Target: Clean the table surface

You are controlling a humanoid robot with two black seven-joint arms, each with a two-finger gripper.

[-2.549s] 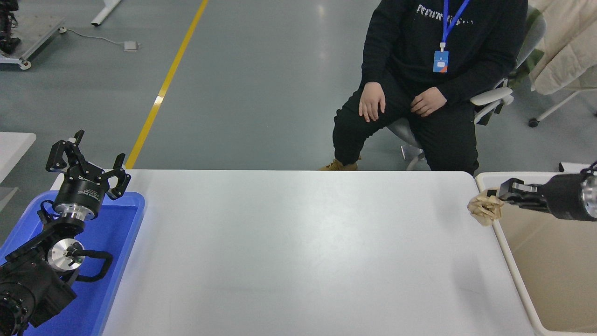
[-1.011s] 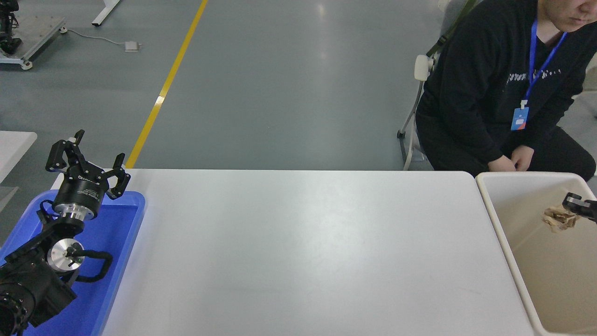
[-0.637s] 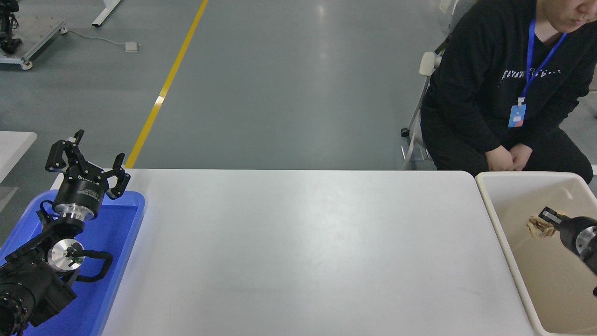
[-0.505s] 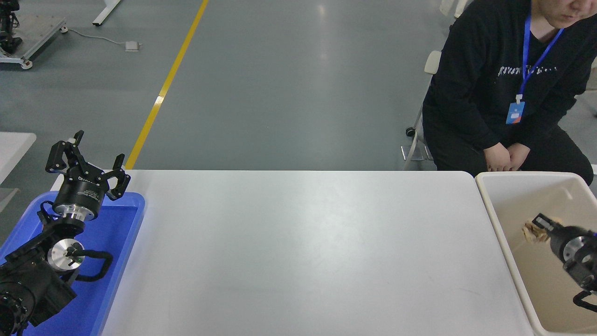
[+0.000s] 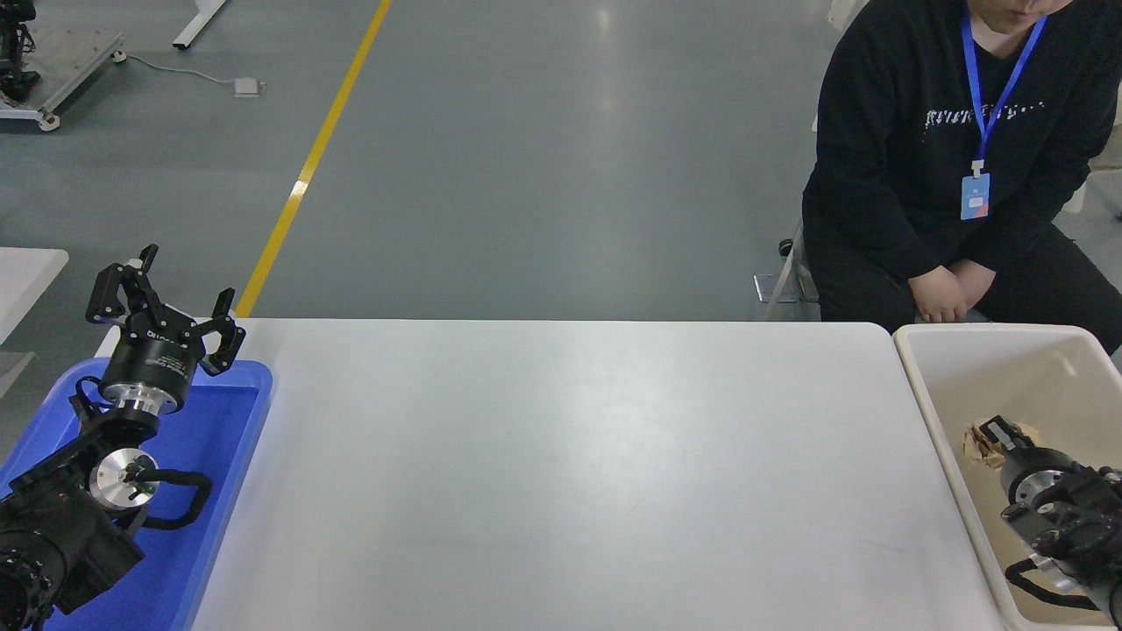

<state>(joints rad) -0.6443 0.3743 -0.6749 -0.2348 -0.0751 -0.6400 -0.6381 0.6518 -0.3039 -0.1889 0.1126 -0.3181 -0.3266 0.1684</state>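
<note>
The white table surface [image 5: 561,456] lies bare across the middle of the head view. My right gripper [image 5: 989,436] reaches down inside the cream-white bin [image 5: 990,372] at the right edge and is opening to release a crumpled brown paper ball [image 5: 976,446], low near the bin's left wall. My left gripper [image 5: 171,302] is open and empty, parked over the far end of the blue tray [image 5: 215,438] at the lower left.
A person in black [image 5: 929,131] sits at the far right, hands [image 5: 951,294] together just beyond the bin's far rim. A second white table's corner [image 5: 26,272] shows at the left edge. A yellow floor line [image 5: 307,162] runs behind.
My right gripper carried the paper ball off the table's right edge into the bin, then drew back toward me and lower inside it. The person shifted right and leaned in. The left arm stayed still.
</note>
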